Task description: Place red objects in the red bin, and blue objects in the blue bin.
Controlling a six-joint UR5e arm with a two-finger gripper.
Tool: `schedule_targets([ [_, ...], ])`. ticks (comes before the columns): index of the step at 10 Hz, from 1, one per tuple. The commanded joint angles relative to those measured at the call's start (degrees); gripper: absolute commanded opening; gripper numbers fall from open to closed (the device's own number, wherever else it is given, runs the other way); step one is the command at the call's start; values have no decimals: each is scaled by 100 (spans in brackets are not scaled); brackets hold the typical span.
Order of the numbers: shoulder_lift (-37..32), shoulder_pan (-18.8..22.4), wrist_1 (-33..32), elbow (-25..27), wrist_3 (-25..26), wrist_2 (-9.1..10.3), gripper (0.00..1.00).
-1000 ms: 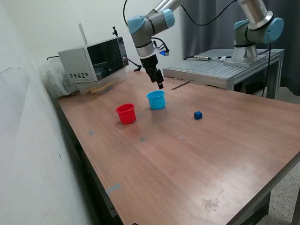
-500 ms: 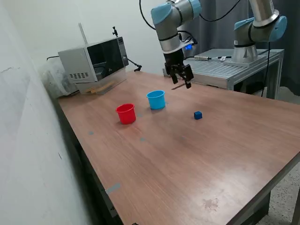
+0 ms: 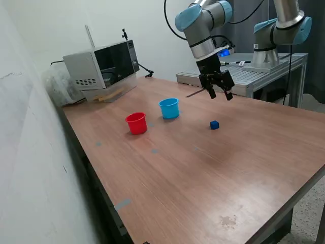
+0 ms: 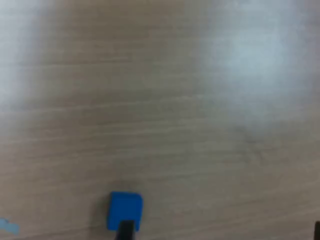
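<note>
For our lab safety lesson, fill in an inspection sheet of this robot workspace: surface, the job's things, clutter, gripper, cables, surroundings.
Surface: wooden table, a few faint marks.
Job's things: red cup and light blue cup upright, apart; one blue cube alone on the table; no red cubes visible.
Clutter: nothing seen on the central table.
Gripper: gripper open, empty, raised above the table near the blue cube.
Cables: black cable looping along the arm.
Surroundings: microwave at the table's far end; metal platform carrying the robot base.
</note>
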Motion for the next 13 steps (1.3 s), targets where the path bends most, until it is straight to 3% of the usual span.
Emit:
schedule_targets([
  [1, 73, -17, -534, 127, 107, 77, 100],
  [3, 205, -34, -841, 319, 185, 42, 100],
  [6, 556, 1, -1334, 548, 334, -178, 100],
  [8, 671, -17, -1519, 549, 440, -537, 100],
  [13, 838, -52, -1617, 522, 502, -582, 100],
])
